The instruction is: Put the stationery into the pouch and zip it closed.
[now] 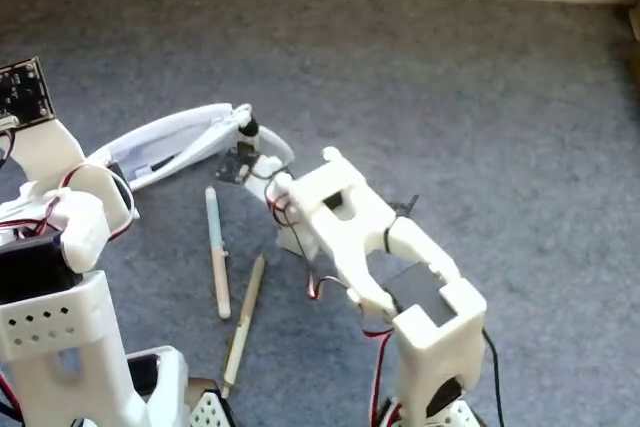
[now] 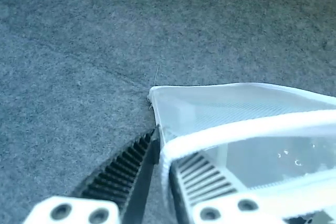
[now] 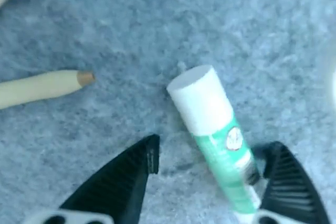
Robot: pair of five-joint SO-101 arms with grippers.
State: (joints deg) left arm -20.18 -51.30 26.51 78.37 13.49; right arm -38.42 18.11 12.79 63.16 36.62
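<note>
A white mesh pouch (image 1: pixel 185 145) lies on the grey carpet, and my left gripper (image 2: pixel 163 153) is shut on the rim at its corner (image 2: pixel 157 95). In the high view that gripper (image 1: pixel 118 175) sits at the pouch's left end. My right gripper (image 3: pixel 212 148) is open, low over the carpet. Its black fingers (image 3: pixel 126 177) straddle a white-and-green stick (image 3: pixel 210 124) without closing on it. The beige pencil's (image 3: pixel 37 87) brown tip lies off to one side. From above, a blue-and-pink pen and the pencil (image 1: pixel 245 317) lie side by side below the pouch.
Grey carpet (image 1: pixel 480 87) stretches open to the back and right. The right arm's white body (image 1: pixel 370 237) reaches in from the front toward the pouch's right end. The left arm's base (image 1: pixel 60 327) fills the front left corner.
</note>
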